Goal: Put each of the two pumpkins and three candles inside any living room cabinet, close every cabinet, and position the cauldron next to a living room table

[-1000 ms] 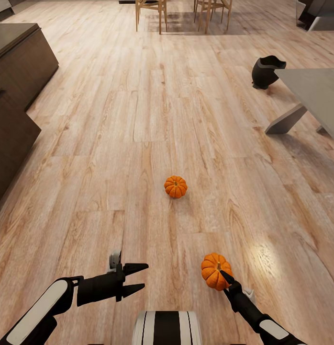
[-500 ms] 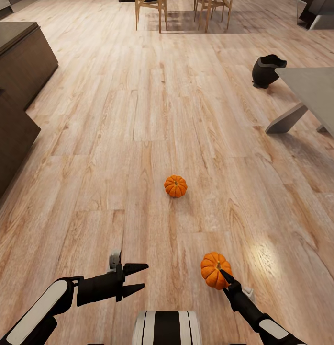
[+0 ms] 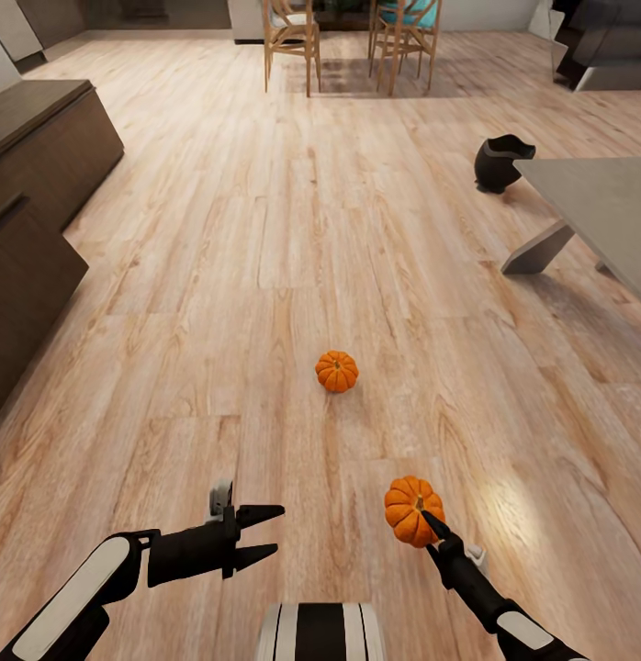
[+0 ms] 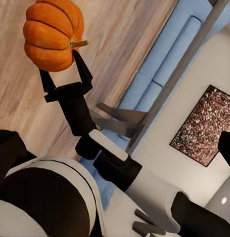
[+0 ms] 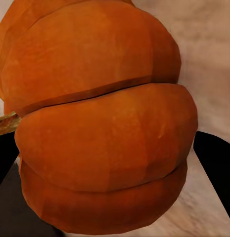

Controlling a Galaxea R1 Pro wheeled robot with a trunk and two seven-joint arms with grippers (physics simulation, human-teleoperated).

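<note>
One small orange pumpkin (image 3: 337, 371) lies on the wood floor ahead of me. My right gripper (image 3: 427, 527) is shut on a second pumpkin (image 3: 412, 508), held just above the floor at the lower right. The left wrist view shows that pumpkin (image 4: 52, 35) clamped between the right gripper's two black fingers (image 4: 83, 73). Up close in the right wrist view, the pumpkin (image 5: 100, 123) sits between dark fingers (image 5: 213, 163). My left gripper (image 3: 270, 532) is open and holds nothing, at the lower left. The black cauldron (image 3: 500, 163) stands on the floor by the corner of the grey table (image 3: 587, 197). The dark-brown cabinet (image 3: 40, 147) runs along the left.
Wooden chairs (image 3: 291, 37) stand at the far end of the room. A slanted grey table leg (image 3: 536, 250) reaches the floor at the right. A blue sofa (image 4: 159, 74) appears in the left wrist view. Open plank floor lies between me and the cabinet.
The whole picture has shifted, so the camera moved: floor things sit lower and more of the far room shows. The held pumpkin sits slightly higher. Both arms look the same.
</note>
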